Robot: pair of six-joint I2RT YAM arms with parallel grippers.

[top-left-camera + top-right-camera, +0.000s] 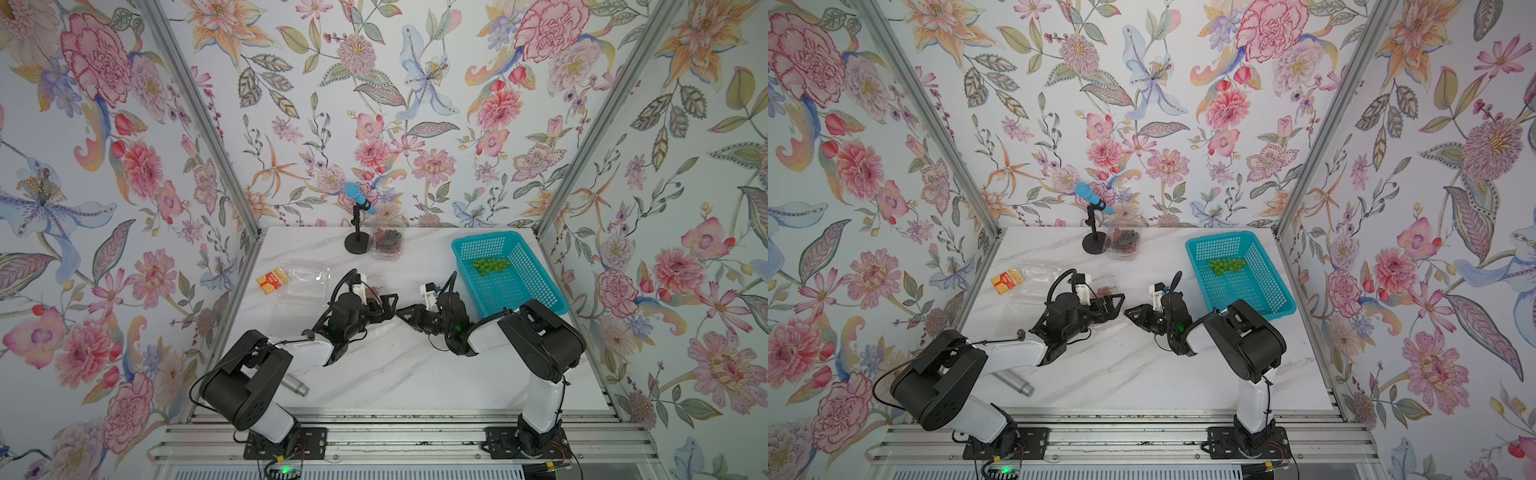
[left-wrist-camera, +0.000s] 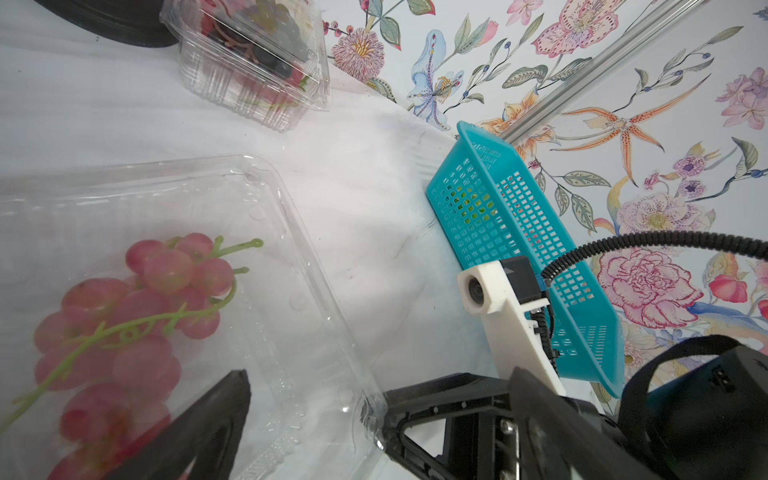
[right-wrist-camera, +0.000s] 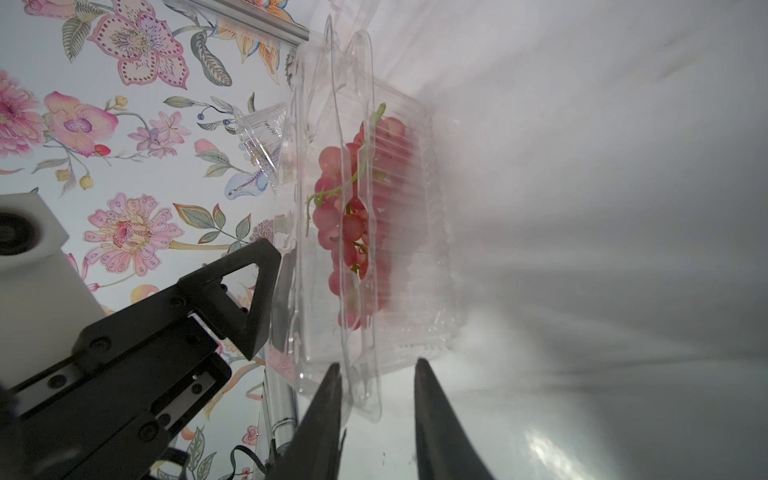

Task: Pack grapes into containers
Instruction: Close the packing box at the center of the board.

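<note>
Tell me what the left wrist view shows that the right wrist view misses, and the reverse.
Left wrist only: the basket and the shut dark-grape box. Right wrist only: the cylinder, and the right gripper closing astride the red-grape box's lip. Both: the red grapes in that box.

Teal basket (image 1: pixel 484 237) sat on the right of the marble table (image 1: pixel 415 374), a blue mic (image 1: pixel 360 198) stood on its stand at the back, orange packet (image 1: pixel 272 279) lay left, metal cylinder (image 1: pixel 296 385) front-left, floral wallpaper (image 1: pixel 374 104) all round
</note>
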